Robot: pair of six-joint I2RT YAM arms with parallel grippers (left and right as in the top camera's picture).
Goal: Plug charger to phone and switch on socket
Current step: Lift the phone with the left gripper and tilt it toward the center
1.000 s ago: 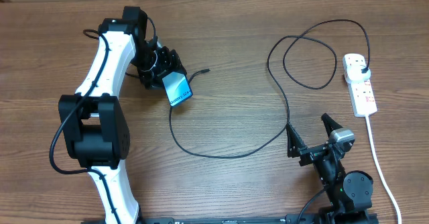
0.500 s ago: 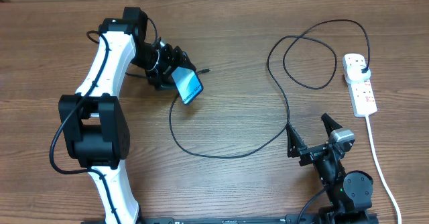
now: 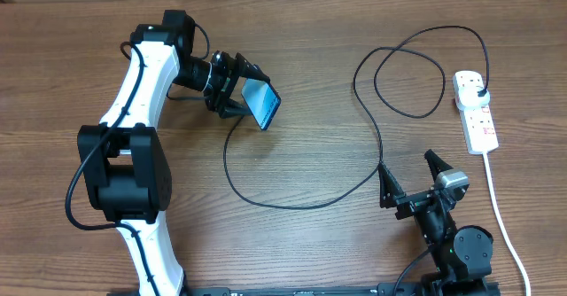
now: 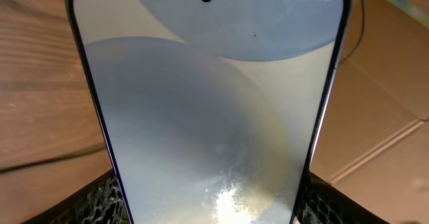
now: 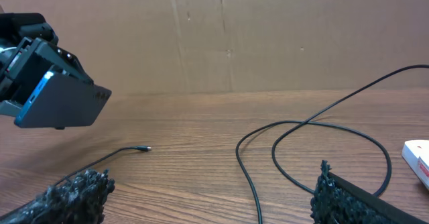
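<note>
My left gripper (image 3: 249, 97) is shut on the phone (image 3: 262, 105) and holds it tilted above the table at the back left. In the left wrist view the phone's pale screen (image 4: 208, 103) fills the frame between the fingers (image 4: 100, 200). The charger (image 3: 292, 206), a thin black cable, loops across the table to a white plug (image 3: 479, 91) in the socket (image 3: 476, 112). Its connector tip (image 5: 142, 148) lies on the table below the phone (image 5: 60, 100). My right gripper (image 3: 409, 176) is open and empty near the front right, over the cable (image 5: 251, 183).
The socket's thick white cord (image 3: 500, 207) runs down the right side to the front edge. A brown cardboard wall (image 5: 268, 36) stands behind the table. The socket's corner (image 5: 417, 158) shows at the right of the right wrist view.
My left gripper has swung the phone to the right and up, turning it more on edge. The right arm and the cable have not moved.
</note>
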